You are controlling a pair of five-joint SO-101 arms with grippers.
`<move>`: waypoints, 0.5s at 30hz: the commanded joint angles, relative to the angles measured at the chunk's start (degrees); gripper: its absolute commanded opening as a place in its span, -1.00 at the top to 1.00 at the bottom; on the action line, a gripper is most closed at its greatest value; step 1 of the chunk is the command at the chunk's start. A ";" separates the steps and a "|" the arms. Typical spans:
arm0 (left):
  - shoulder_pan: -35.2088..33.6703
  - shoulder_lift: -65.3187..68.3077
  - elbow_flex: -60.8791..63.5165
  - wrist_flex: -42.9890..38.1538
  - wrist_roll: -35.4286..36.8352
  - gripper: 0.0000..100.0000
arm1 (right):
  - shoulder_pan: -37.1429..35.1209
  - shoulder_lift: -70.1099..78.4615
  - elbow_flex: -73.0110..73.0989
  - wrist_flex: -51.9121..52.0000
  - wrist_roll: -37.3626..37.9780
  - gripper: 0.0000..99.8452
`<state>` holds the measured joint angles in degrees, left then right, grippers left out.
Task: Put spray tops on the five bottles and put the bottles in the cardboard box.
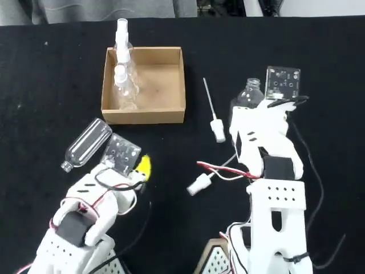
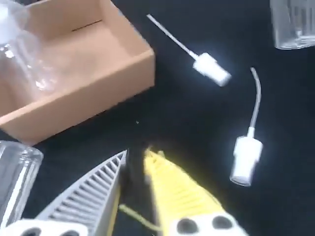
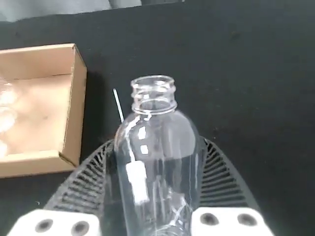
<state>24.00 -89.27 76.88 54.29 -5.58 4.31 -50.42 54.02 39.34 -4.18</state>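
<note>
The cardboard box (image 1: 165, 85) stands at the back left, with clear bottles with white spray tops (image 1: 124, 80) along its left wall. An uncapped bottle (image 1: 86, 144) lies on the black table beside my left gripper (image 1: 142, 168), which is shut on nothing, its grey and yellow fingertips (image 2: 150, 160) close together. My right gripper (image 3: 157, 147) is shut on an upright open-necked bottle (image 3: 153, 142), right of the box (image 3: 74, 113). Two loose spray tops lie between the arms: one (image 1: 217, 128) with its tube pointing away, another (image 1: 199, 184) nearer the front.
The black table (image 1: 319, 68) stretches free to the right and behind the box. A red and white cable (image 1: 225, 171) runs from the right arm close to the nearer spray top (image 2: 244, 160). The box's near wall (image 2: 83, 101) lies just beyond my left gripper.
</note>
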 commanded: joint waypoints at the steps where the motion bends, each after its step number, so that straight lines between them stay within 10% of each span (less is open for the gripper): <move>1: 1.98 7.12 -6.37 -2.73 -0.09 0.76 | 2.73 -3.47 -0.31 -1.93 -0.44 0.82; 15: 9.71 23.38 -7.52 -11.96 0.00 0.70 | 6.77 -3.21 -0.31 -4.48 -0.53 0.82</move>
<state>32.88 -68.00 72.40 44.70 -5.76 9.67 -50.42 54.02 36.88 -4.18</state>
